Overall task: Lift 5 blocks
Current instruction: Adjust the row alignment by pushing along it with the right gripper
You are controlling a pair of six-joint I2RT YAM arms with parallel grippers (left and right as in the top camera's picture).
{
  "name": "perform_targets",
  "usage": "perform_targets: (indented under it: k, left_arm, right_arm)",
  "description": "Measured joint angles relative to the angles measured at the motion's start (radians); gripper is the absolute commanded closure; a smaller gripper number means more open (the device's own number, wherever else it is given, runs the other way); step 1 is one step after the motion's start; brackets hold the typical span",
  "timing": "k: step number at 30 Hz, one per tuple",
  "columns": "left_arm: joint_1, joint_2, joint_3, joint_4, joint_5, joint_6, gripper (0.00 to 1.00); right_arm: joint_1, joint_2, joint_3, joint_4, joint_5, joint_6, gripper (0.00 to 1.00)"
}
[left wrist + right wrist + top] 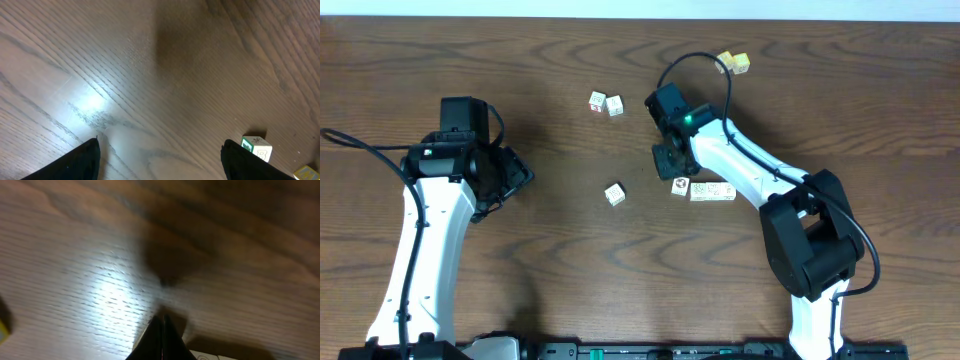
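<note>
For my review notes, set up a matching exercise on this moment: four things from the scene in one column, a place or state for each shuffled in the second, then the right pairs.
Things:
1. left gripper
2. right gripper
3. yellow cubes
4. lone block

Places or states:
A. shut, nothing between the fingers
B. near the far edge of the table
C. standing alone, nothing touching it
D. wide open, holding nothing

Pairs: 1-D, 2-A, 3-B, 4-C.
</note>
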Motion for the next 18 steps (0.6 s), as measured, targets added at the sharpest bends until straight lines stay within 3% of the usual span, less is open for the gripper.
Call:
perform_targets:
  k: [18]
  left_arm:
    - [0.000,0.000,0.000,0.000,0.000,0.000,0.22]
  right_arm:
    - [0.000,0.000,-0.027,-0.016,0.000,0.010,0.99]
